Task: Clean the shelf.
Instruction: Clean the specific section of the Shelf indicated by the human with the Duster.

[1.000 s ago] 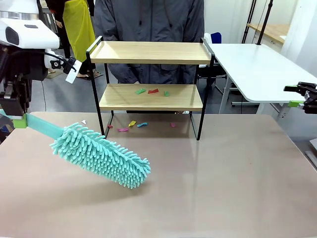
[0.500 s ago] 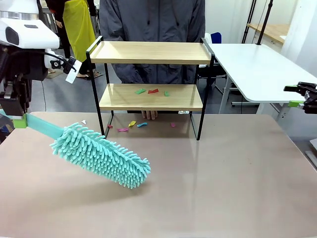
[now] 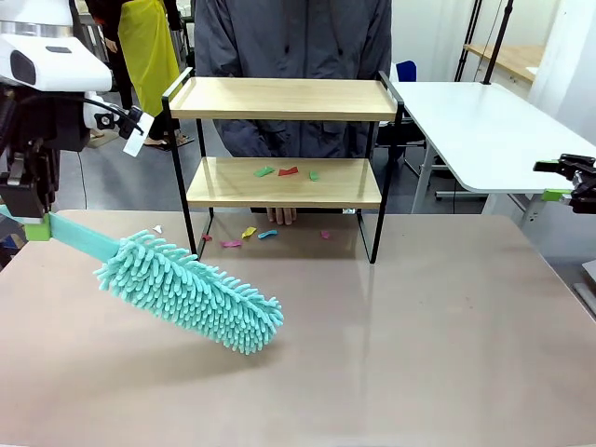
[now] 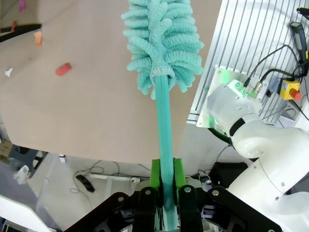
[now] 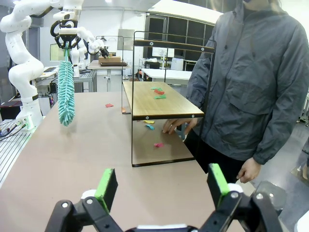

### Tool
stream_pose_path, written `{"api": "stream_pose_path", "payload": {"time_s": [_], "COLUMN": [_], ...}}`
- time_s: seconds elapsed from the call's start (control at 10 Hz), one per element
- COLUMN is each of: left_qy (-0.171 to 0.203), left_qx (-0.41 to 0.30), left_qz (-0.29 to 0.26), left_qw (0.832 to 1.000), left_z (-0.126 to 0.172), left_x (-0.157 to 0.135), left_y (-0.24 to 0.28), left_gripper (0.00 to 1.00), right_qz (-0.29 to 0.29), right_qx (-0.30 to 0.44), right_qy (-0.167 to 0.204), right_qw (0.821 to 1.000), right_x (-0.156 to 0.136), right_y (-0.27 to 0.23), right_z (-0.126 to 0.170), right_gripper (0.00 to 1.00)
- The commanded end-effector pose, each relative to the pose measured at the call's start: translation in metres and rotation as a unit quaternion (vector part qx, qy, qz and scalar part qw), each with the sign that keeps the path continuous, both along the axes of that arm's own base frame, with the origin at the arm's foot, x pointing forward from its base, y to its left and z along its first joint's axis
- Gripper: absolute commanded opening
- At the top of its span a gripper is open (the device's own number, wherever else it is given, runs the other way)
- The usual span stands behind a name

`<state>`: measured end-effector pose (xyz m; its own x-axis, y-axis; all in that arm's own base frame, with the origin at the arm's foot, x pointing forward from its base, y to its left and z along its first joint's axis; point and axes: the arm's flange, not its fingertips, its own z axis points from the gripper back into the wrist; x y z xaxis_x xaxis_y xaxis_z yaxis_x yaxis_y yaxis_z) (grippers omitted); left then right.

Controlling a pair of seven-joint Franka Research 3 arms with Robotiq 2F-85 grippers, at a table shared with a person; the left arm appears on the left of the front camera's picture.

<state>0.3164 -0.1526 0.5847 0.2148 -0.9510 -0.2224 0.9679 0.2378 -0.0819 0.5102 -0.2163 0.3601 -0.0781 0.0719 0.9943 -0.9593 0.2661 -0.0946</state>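
— Front view?
— At the left edge our left gripper [image 3: 35, 228] clamps the duster [image 3: 186, 293] by its handle, head slanting down-right. The shelf [image 3: 284, 98] stands upper centre, boards running left-right.
— Right wrist view?
— Our right gripper [image 5: 161, 186] gapes wide, empty.

A person [image 3: 289, 37] in a grey jacket stands at the table's [image 3: 419, 354] far side; a white table [image 3: 484, 130] stands beside it.

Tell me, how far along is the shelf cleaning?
Done: the left gripper has the teal duster clamped by its handle. In hand: the duster hangs over the table, short of the shelf. Left: coloured scraps lie on its lower board, unswept. The right gripper is open and empty.
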Motion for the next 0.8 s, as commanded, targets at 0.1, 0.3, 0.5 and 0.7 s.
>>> {"api": "stream_pose_path", "payload": {"time_s": [0.1,0.3,0.5,0.7], "left_qy": [0.003,0.003,0.003,-0.005], "left_qx": [-0.001,-0.001,-0.001,-0.03], "left_qz": [-0.004,-0.004,-0.004,0.029], "left_qw": [1.0,1.0,1.0,0.999], "left_z": [0.002,0.002,0.002,0.004], "left_x": [-0.002,-0.002,-0.002,0.006], "left_y": [0.002,0.002,0.002,-0.012], "left_gripper": [0.13,0.13,0.13,0.13], "right_qz": [-0.001,-0.001,-0.001,-0.001], "right_qx": [-0.002,-0.002,-0.002,-0.002], "right_qy": [-0.002,-0.002,-0.002,-0.002], "right_qw": [1.0,1.0,1.0,1.0], "right_x": [0.001,0.001,0.001,0.001], "right_y": [0.001,0.001,0.001,0.001], "right_z": [0.003,0.003,0.003,0.003], "right_gripper": [1.0,1.0,1.0,1.0]}}
